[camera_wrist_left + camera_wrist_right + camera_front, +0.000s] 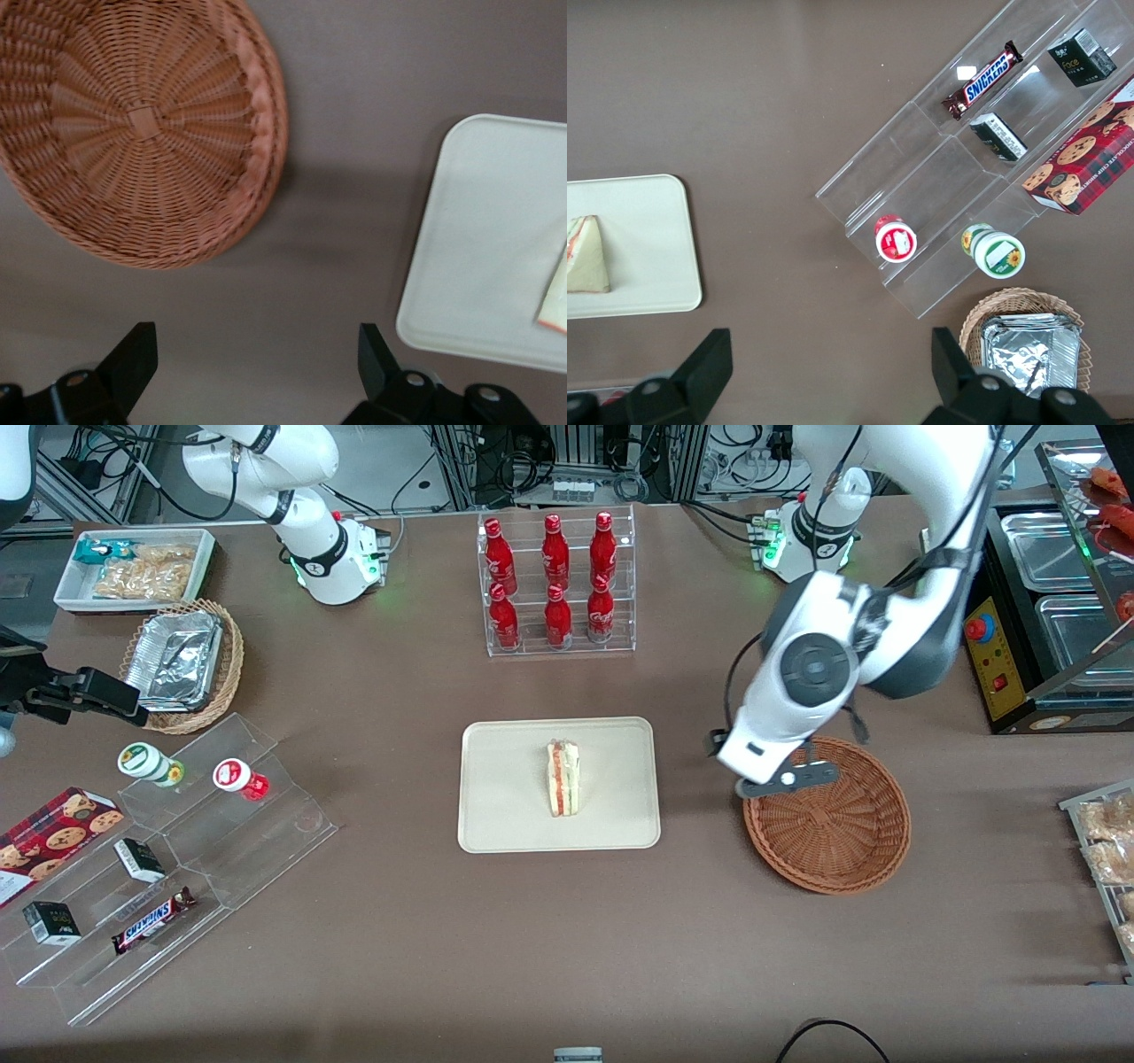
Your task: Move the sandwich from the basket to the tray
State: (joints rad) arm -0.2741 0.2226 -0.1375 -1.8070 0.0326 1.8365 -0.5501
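Hovering with our gripper (252, 372) spread wide and empty over the bare surface (266, 292) between the emptied basket (828, 828) and tray (496, 815), we find the sandwich (563, 778) resting mid-tray, long axis toward the front camera.

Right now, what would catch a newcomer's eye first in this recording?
The sandwich lies on the cream tray in the middle of the table, white bread with red and green layers showing. Beside the tray, toward the working arm's end, the reddish-brown basket holds nothing, and the gripper hangs open, empty, above the bare table between basket and tray. Farther from the front camera than the tray, a clear rack of red bottles stands out brightly.
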